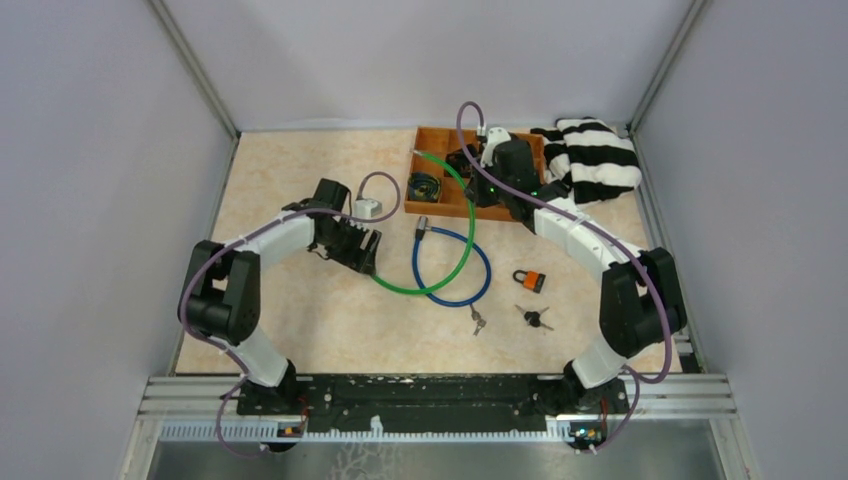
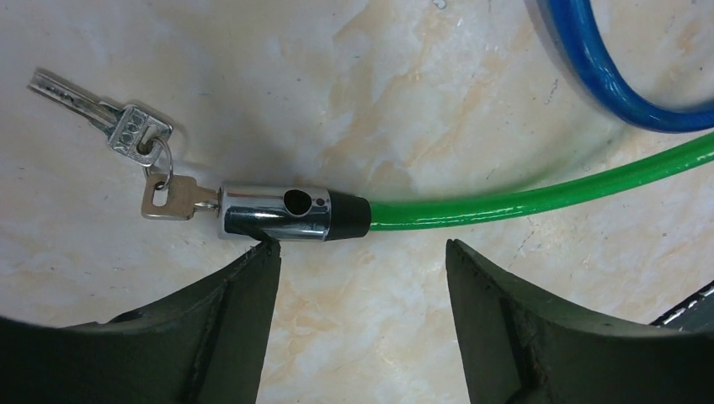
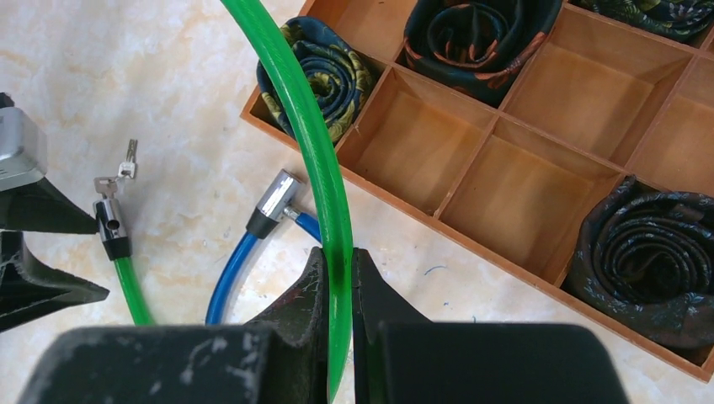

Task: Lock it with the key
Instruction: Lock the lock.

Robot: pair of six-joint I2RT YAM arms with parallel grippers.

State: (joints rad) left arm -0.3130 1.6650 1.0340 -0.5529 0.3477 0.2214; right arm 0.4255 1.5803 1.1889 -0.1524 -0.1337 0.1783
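The green cable lock (image 1: 455, 255) curves across the table. Its chrome lock head (image 2: 274, 212) lies flat with a key (image 2: 168, 200) in its end and a second key (image 2: 126, 130) on the ring. My left gripper (image 2: 362, 252) is open just beside the head, its left fingertip (image 2: 265, 252) touching it and nothing between the jaws. It shows in the top view (image 1: 368, 250). My right gripper (image 3: 339, 261) is shut on the green cable (image 3: 311, 143) partway along and holds it off the table by the tray (image 1: 468, 185). The lock head also shows in the right wrist view (image 3: 111, 223).
A blue cable lock (image 1: 450, 265) lies looped beside the green one, its head (image 3: 274, 198) near my right gripper. A wooden divided tray (image 3: 471, 227) holds rolled ties. An orange padlock (image 1: 530, 280), two loose key sets (image 1: 537, 318) (image 1: 477, 322) and a striped cloth (image 1: 595, 155) lie around.
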